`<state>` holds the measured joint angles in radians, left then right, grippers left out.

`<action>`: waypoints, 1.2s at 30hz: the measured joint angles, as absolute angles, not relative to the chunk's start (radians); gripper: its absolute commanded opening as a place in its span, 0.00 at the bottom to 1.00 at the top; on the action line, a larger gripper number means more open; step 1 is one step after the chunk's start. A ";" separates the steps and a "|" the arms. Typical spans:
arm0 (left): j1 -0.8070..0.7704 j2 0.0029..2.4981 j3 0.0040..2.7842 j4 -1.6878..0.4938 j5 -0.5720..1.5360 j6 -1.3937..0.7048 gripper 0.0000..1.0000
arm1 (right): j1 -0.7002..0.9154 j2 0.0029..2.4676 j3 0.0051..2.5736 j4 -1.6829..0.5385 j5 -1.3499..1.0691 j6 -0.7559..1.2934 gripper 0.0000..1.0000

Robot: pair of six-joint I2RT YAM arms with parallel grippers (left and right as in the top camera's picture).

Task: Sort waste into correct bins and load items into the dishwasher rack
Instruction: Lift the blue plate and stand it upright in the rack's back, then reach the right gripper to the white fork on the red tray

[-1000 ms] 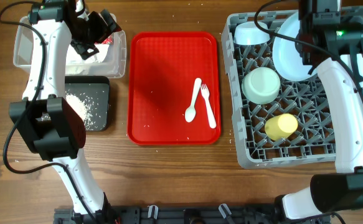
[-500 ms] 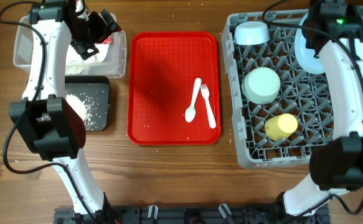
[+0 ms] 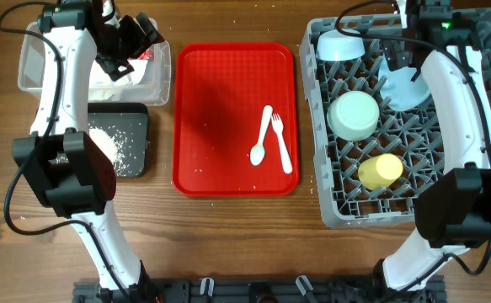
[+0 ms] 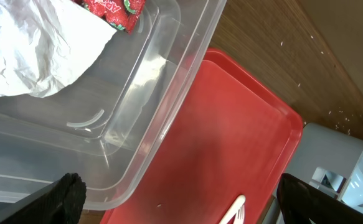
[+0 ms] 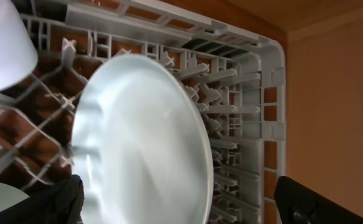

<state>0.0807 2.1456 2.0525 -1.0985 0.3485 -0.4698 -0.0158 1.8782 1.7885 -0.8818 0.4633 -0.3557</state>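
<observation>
Pale blue plate (image 3: pixel 401 87): we are finding it leaning on edge among dishwasher rack (image 3: pixel 388 217) pegs, upper right. Right gripper (image 5: pixel 181 196) and left gripper (image 4: pixel 184 196) are both gaping wide, gripping nothing.

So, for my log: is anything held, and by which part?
Nothing held: both jaws open, left gripper above clear plastic tub, right gripper near pale blue round plate.

I see brown wood-grain table (image 3: pixel 228 244) filling the whole overhead view, grain running side to side. Light is even, shadows soft. Black rail (image 3: pixel 253 291) runs along the bottom edge of view.
</observation>
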 measured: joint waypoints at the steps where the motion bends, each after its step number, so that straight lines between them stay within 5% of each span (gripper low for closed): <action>1: 0.081 2.146 2.053 -1.099 0.348 -0.470 1.00 | -0.017 1.850 1.789 -0.883 0.454 -0.336 1.00; 4: 0.081 2.146 2.053 -1.097 0.348 -0.470 1.00 | -0.023 1.600 1.797 -0.893 0.417 -0.283 1.00; 8: 0.081 2.146 2.053 -1.099 0.348 -0.470 1.00 | -0.029 1.325 1.820 -0.932 0.023 -0.178 1.00; 15: 0.081 2.146 2.053 -1.099 0.348 -0.470 1.00 | -0.028 1.388 1.822 -0.962 -0.592 -0.014 0.97; 22: 0.081 2.146 2.053 -1.098 0.348 -0.470 1.00 | 0.279 1.585 1.822 -0.992 -0.477 0.106 0.91; 29: 0.081 2.146 2.053 -1.099 0.348 -0.470 1.00 | 0.423 1.627 1.816 -1.097 -0.233 0.152 0.85; 36: 0.081 2.146 2.053 -1.099 0.348 -0.470 1.00 | 0.472 1.835 1.690 -1.132 -0.114 0.186 0.60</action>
